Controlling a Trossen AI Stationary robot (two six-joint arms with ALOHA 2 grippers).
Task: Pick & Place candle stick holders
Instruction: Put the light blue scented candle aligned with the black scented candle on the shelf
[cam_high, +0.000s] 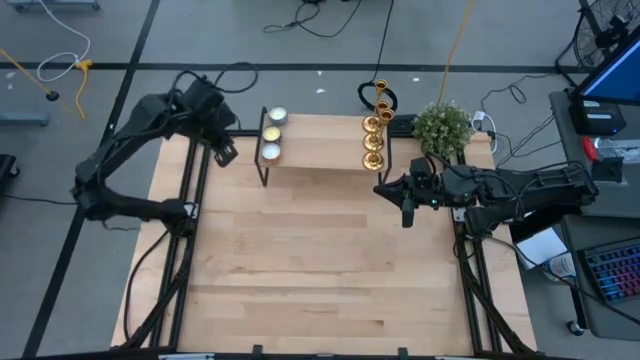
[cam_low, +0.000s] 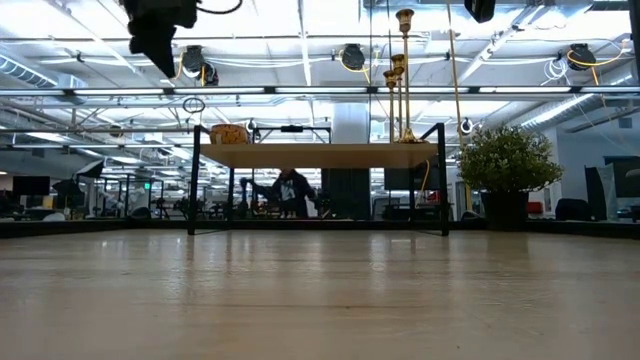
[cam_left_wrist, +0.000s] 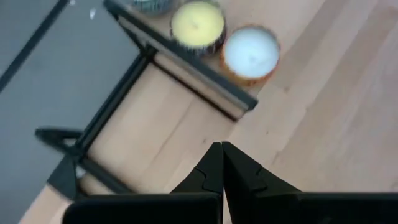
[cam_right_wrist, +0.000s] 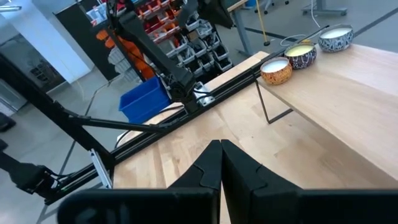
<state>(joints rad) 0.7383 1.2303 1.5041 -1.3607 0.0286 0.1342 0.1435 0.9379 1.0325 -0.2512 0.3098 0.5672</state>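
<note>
Three gold candle stick holders (cam_high: 373, 135) stand upright on their round bases in a row at the right end of a raised wooden shelf (cam_high: 320, 150) at the table's far side; the low view shows their thin stems (cam_low: 400, 85) rising above the shelf. My left gripper (cam_left_wrist: 221, 152) hovers shut and empty just left of the shelf's left end (cam_high: 225, 152). My right gripper (cam_right_wrist: 221, 149) is also shut and empty, held above the table just in front of the shelf's right end (cam_high: 406, 208), close to the holders.
Small candles in bowls (cam_high: 272, 135) sit at the shelf's left end, near my left gripper (cam_left_wrist: 250, 53). A potted plant (cam_high: 442, 125) stands at the table's far right corner. The near wooden tabletop (cam_high: 320, 270) lies open. Black frame rails run along both table sides.
</note>
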